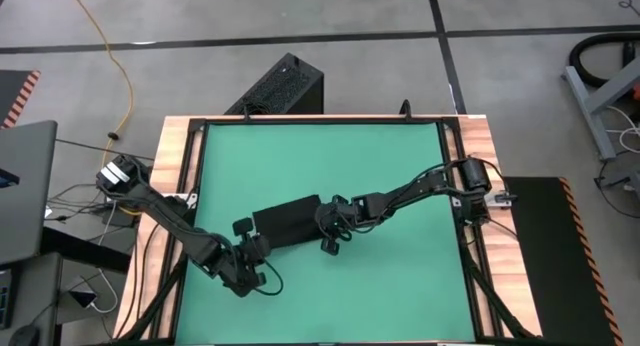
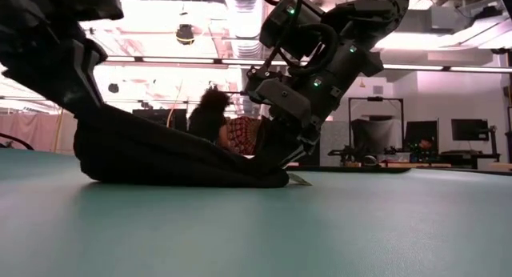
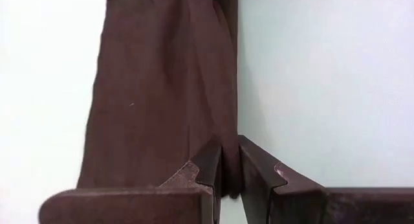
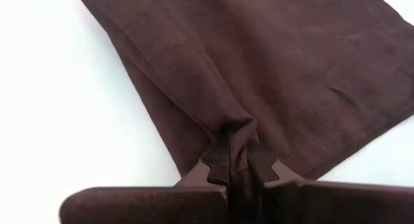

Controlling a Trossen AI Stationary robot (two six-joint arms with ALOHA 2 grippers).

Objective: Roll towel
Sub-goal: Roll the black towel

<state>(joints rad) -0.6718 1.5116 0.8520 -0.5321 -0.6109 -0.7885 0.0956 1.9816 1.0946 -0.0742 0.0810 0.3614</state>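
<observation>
The black towel (image 1: 290, 221) lies on the green table mat (image 1: 400, 166), folded into a long strip running left to right. In the low view the towel (image 2: 168, 157) rests on the mat along its underside, with one end raised; a small white tag (image 2: 300, 179) shows at its low end. My left gripper (image 1: 250, 249) is shut on the strip's left end. My right gripper (image 1: 330, 231) is shut on its right end. Both also show in their wrist views: left (image 3: 230, 169), right (image 4: 238, 169). My left gripper pinches the towel's end edge (image 3: 228, 143) near one corner between its two fingers, which point along the strip. How many layers it holds does not show. That end (image 2: 100, 125) is raised off the mat. My right gripper pinches a bunched-up fold (image 4: 234, 136) of the towel's end between its two fingers, several layers gathered together. The fingers slant down from above. The cloth around the hold puckers, and this end (image 2: 268, 177) sits low, on or just above the mat.
A black vented box (image 1: 285, 86) stands on the floor beyond the table's far edge. Wooden table rails (image 1: 180, 156) run along the left and right sides. Bare green mat lies far of and near the towel. A person (image 2: 212, 113) shows in the room behind.
</observation>
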